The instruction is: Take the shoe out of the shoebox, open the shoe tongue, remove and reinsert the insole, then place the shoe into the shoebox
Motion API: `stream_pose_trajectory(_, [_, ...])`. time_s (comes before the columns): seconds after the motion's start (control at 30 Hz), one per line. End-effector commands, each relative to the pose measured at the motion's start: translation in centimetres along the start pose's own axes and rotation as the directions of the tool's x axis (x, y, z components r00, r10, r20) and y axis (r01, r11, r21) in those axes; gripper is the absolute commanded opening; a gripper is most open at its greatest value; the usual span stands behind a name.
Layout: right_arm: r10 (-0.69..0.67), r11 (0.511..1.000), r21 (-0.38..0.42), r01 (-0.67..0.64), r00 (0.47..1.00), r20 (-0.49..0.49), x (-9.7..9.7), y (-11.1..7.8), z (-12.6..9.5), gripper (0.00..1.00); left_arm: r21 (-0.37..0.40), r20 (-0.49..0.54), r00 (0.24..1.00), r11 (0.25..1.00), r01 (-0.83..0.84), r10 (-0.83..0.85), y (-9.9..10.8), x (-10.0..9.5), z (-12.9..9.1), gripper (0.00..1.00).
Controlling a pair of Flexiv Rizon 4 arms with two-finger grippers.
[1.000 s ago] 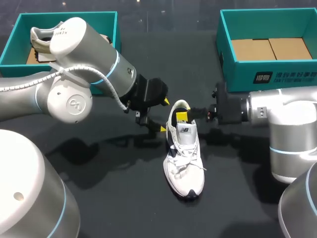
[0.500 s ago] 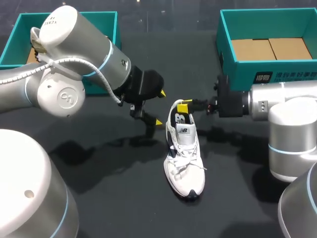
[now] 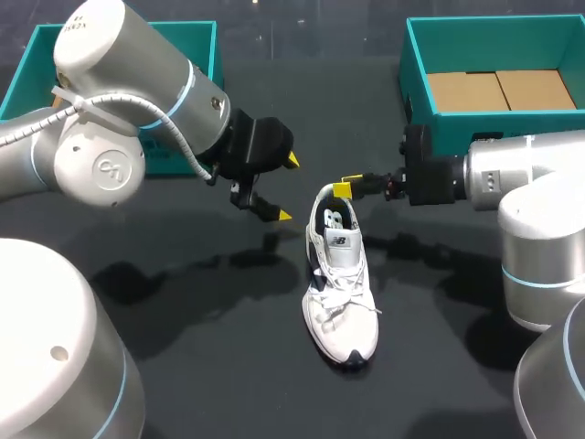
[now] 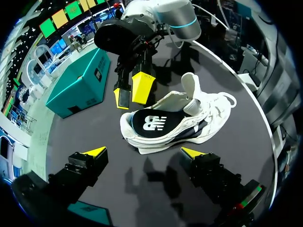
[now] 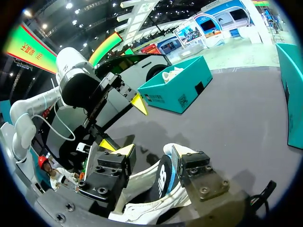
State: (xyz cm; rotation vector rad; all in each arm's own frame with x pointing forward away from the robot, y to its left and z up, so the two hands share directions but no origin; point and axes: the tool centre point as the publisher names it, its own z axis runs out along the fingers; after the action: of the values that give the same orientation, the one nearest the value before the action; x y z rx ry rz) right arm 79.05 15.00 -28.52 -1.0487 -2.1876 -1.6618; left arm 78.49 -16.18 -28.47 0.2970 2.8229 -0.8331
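Shoe (image 3: pixel 340 293) upright, left end effector (image 3: pixel 286 188) wide open, right end effector (image 3: pixel 344 187) narrowly open

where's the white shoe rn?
Head view: white shoe lies on the table, centre, outside the left shoebox and right shoebox, toe toward the camera. Its heel is beside the right gripper; the left gripper hangs apart on its left.

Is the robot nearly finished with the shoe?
Partway. The shoe is out of the box. The right gripper is at its heel; the left gripper hangs open nearby. The insole lies inside, so I can't tell if that's done. Boxing the shoe is left.
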Motion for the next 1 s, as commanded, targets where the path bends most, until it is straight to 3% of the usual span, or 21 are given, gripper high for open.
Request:
stream_pose_trajectory(0.03, [0.007,1.0,0.018,-0.007,1.0,0.012,0.2,0.2,-0.6,0.57,-0.003,0.001,1.0,1.0,-0.003,0.003,0.0,-0.1,-0.5,1.0])
stream_pose_trajectory(0.13, [0.014,1.0,0.012,-0.014,1.0,0.013,0.2,0.4,-0.7,0.78,-0.004,0.005,1.0,1.0,-0.006,0.006,0.0,-0.2,-0.7,1.0])
stream_pose_trajectory(0.2, [0.018,1.0,0.006,-0.018,1.0,0.014,0.2,0.4,-0.7,0.76,-0.005,0.007,1.0,1.0,-0.006,0.006,0.0,-0.3,-0.8,1.0])
stream_pose_trajectory(0.33, [0.026,1.0,0.003,-0.026,0.999,0.024,0.3,0.8,-1.0,0.61,-0.008,0.011,1.0,1.0,-0.007,0.007,0.0,-0.4,-1.0,1.0])
stream_pose_trajectory(0.8, [0.09,0.994,0.047,-0.097,0.988,0.122,0.2,2.0,-1.8,0.61,-0.008,0.028,0.999,1.0,-0.026,0.026,0.2,-1.1,-2.6,1.0])
stream_pose_trajectory(0.9, [0.097,0.994,0.043,-0.103,0.988,0.122,0.2,1.9,-1.7,0.65,-0.004,0.028,0.999,0.999,-0.034,0.034,0.5,-1.2,-3.2,1.0])
stream_pose_trajectory(1.0, [0.107,0.994,0.023,-0.11,0.988,0.115,0.2,1.9,-1.7,0.8,-0.004,0.027,0.999,0.999,-0.037,0.037,0.7,-1.3,-3.5,1.0])
